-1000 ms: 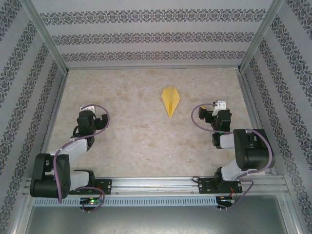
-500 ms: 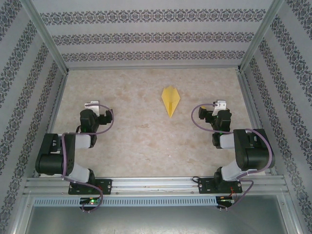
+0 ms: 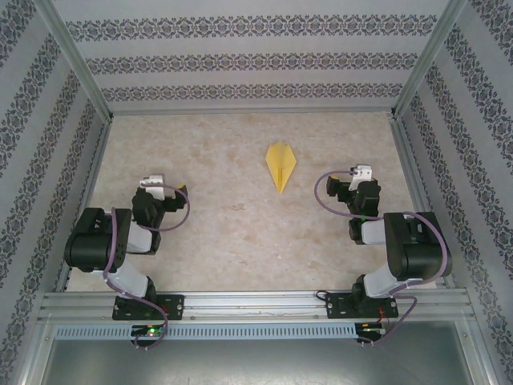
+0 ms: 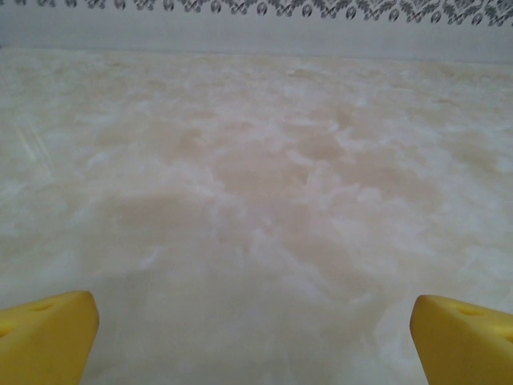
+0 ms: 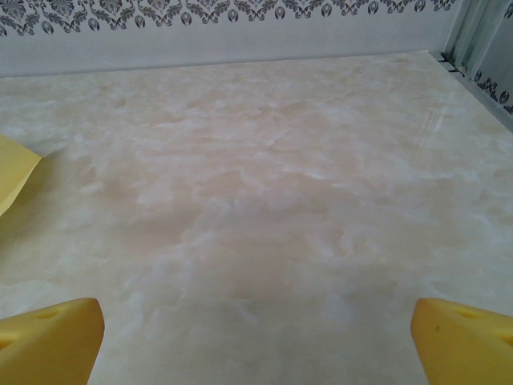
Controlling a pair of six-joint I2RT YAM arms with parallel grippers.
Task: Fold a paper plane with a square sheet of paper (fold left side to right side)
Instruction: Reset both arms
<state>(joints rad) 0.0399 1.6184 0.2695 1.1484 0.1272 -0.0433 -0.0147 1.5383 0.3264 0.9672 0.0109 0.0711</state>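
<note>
Left pincer has edged inward; it and right pincer gape empty, paper plane between them, untouched.

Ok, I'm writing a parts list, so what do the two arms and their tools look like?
The left arm and right arm are chunky black housings joined by pale grey links, each with a purple cable looping along it. The left tool and right tool are black with a white part, and their fingertips are blunt bright-yellow wedges. No readable markings.
</note>
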